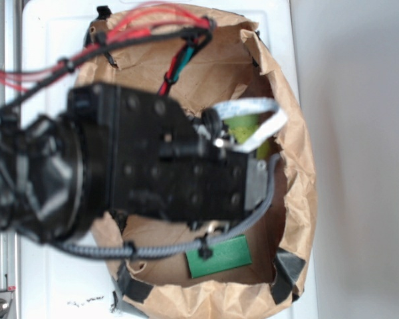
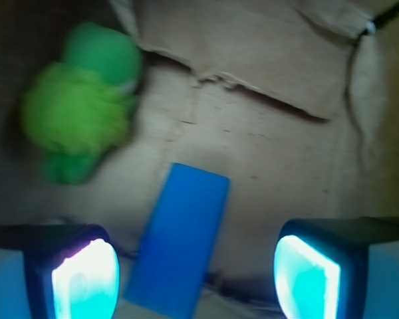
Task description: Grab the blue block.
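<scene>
In the wrist view the blue block point(image 2: 179, 239) lies flat on brown paper, tilted a little, between my two fingers and nearer the left one. My gripper point(image 2: 196, 276) is open, its glowing pads point(image 2: 86, 279) wide apart, and neither touches the block. In the exterior view my black arm and gripper point(image 1: 253, 179) reach into a brown paper bag point(image 1: 299, 166) and hide the blue block.
A green plush toy point(image 2: 80, 109) lies at the upper left of the wrist view and shows behind the gripper in the exterior view point(image 1: 243, 126). A flat dark green block point(image 1: 219, 256) lies at the bag's near side. Torn paper walls ring the work area.
</scene>
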Action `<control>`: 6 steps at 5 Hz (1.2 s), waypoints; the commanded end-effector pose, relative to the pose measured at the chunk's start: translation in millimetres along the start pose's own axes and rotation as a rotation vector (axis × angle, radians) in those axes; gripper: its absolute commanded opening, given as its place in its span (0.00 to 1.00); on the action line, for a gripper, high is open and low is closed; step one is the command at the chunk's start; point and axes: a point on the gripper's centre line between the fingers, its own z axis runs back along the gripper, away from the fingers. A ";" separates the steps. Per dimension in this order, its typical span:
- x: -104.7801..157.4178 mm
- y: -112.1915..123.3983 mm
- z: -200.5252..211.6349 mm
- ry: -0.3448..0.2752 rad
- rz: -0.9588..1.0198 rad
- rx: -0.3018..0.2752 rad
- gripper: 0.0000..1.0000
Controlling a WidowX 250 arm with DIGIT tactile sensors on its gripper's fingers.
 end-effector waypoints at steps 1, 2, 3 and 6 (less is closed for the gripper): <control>-5.2 16.9 15.5 -0.025 0.116 0.077 1.00; -8.3 18.3 10.2 0.014 0.159 0.138 1.00; -7.4 10.7 15.7 0.067 0.205 0.141 1.00; -7.4 10.7 15.7 0.067 0.205 0.141 1.00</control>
